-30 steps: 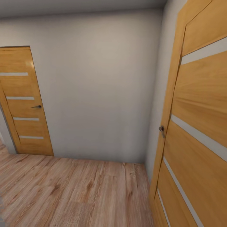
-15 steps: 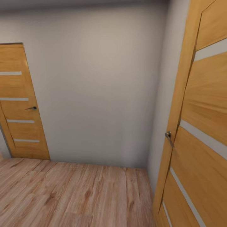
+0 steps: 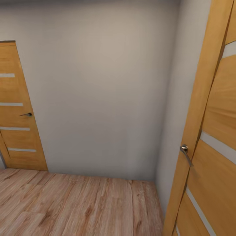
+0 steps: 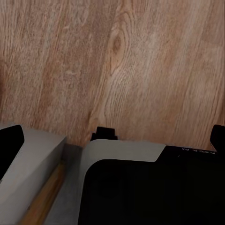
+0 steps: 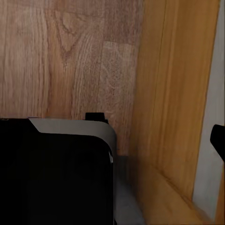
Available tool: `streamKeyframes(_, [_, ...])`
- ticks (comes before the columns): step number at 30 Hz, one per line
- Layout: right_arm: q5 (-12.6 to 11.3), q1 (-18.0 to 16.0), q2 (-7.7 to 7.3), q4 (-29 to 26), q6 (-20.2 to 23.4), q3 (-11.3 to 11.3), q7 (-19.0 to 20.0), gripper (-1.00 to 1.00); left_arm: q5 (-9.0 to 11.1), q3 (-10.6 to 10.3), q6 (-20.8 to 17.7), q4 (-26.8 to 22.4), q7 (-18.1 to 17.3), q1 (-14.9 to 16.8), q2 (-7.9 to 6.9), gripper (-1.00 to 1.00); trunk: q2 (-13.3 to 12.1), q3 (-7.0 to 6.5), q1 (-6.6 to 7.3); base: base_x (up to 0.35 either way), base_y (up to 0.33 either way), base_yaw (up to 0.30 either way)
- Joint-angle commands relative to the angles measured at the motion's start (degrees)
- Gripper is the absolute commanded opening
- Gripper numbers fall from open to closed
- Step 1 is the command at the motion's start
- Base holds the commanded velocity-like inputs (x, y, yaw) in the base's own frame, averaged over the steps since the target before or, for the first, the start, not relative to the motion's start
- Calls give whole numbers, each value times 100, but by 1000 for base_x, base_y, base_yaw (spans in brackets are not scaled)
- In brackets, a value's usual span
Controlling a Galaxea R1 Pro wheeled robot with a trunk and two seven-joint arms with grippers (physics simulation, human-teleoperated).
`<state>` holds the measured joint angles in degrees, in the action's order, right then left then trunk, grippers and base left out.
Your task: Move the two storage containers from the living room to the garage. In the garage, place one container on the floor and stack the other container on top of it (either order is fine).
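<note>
You face white wall (image 3: 98, 98), wood-plank floor (image 3: 72, 206) at frame bottom. Wood-panelled door (image 3: 16, 108) at left edge, second door (image 3: 213, 147) with metal handle (image 3: 185, 153) at right. Storage containers not seen. Jaws of both grippers: cannot tell.

Two wood-panelled doors (image 3: 18, 108) (image 3: 213, 141); two door handles (image 3: 26, 114) (image 3: 185, 152).

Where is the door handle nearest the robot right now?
In the head view, the metal handle sits low on the right, on the near wooden door, beside the white wall.
</note>
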<state>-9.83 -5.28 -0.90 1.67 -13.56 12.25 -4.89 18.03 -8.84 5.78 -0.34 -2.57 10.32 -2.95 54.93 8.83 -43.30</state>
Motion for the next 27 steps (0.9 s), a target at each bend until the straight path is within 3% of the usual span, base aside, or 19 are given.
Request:
streamKeyframes(1, [-54,-8,5,18,-33,50,-3,100,60,-47,19,9,-24,5,1,100,5,8,-4,322,0,0])
streamKeyframes(27, [-78,-8,21,18,-43,41,-27,100,68,-47,10,8,-24,5,-4,100,5,8,-4,322,0,1])
